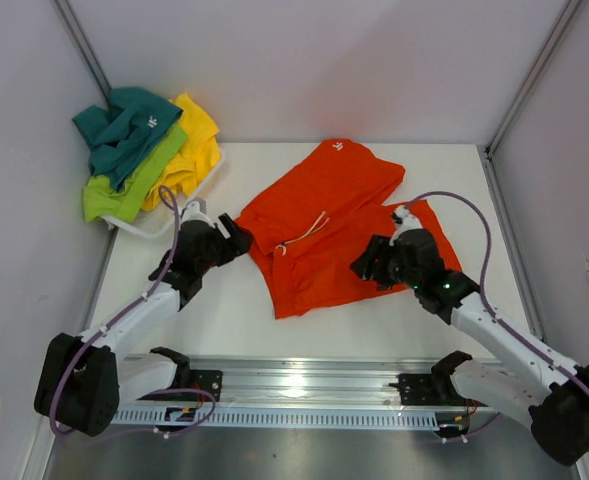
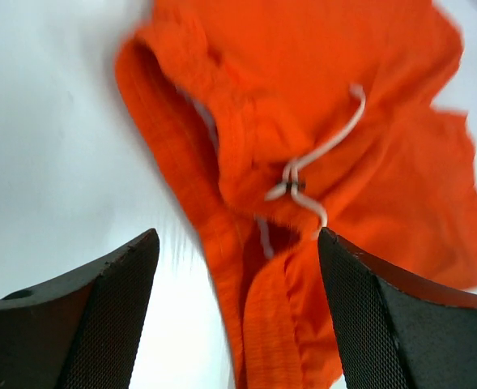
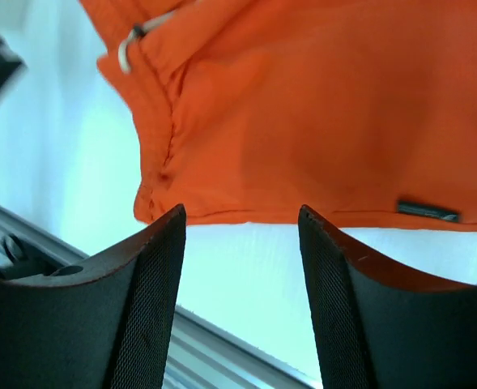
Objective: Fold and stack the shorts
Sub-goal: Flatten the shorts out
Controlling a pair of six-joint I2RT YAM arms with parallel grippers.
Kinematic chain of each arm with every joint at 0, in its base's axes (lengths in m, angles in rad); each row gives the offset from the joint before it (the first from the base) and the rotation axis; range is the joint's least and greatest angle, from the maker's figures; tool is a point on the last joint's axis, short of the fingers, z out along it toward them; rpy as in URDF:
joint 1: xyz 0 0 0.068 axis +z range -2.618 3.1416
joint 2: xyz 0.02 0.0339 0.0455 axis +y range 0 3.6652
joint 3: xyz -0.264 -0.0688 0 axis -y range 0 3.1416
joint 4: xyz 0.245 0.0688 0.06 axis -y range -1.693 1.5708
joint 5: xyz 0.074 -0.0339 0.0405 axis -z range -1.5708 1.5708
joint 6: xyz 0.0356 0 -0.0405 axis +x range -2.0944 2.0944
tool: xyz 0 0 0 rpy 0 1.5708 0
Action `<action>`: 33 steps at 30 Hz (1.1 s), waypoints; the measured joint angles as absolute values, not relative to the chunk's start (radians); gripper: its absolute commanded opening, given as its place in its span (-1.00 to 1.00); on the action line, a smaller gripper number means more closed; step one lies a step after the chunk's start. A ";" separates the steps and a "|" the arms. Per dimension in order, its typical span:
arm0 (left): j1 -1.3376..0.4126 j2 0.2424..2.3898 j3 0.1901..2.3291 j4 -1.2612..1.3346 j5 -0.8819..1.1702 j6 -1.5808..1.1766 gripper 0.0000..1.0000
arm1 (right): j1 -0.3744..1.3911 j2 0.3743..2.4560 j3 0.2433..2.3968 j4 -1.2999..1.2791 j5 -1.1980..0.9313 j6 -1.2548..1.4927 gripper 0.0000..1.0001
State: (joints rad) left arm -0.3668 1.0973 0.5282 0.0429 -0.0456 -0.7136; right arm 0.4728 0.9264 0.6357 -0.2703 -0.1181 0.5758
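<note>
Bright orange shorts (image 1: pixel 324 210) lie crumpled in the middle of the white table, with a white drawstring (image 2: pixel 319 150) across the waistband. My left gripper (image 1: pixel 238 237) is at their left edge. In the left wrist view it is open (image 2: pixel 238 243), and a fold of the orange waistband (image 2: pixel 262 324) lies between its fingers. My right gripper (image 1: pixel 366 263) hovers over the shorts' near right part. It is open (image 3: pixel 240 215), with only bare table between its fingers and the orange hem (image 3: pixel 319 105) just beyond the tips. Teal (image 1: pixel 124 125), lime (image 1: pixel 124 190) and yellow shorts (image 1: pixel 199 135) are heaped at the back left.
The heap of shorts rests on a white basket (image 1: pixel 164 225) at the table's back left corner. An aluminium rail (image 1: pixel 304 385) with both arm bases runs along the near edge. White walls close in the left, back and right sides.
</note>
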 measured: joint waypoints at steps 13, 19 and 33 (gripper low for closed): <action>-0.173 1.321 0.664 0.093 0.107 -0.733 0.60 | 1.082 1.502 1.027 -0.349 0.334 0.554 0.09; -0.144 1.454 0.725 0.159 0.192 -0.780 0.54 | 1.188 1.673 1.168 -0.395 0.437 0.544 0.11; -0.109 1.715 0.843 0.277 0.291 -0.866 0.28 | 1.261 1.867 1.273 -0.414 0.516 0.545 0.16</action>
State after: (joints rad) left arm -0.1085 1.7153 0.8433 0.2771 0.2913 -0.8661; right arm 1.2606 1.8668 1.2732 -0.4145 0.5159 0.5453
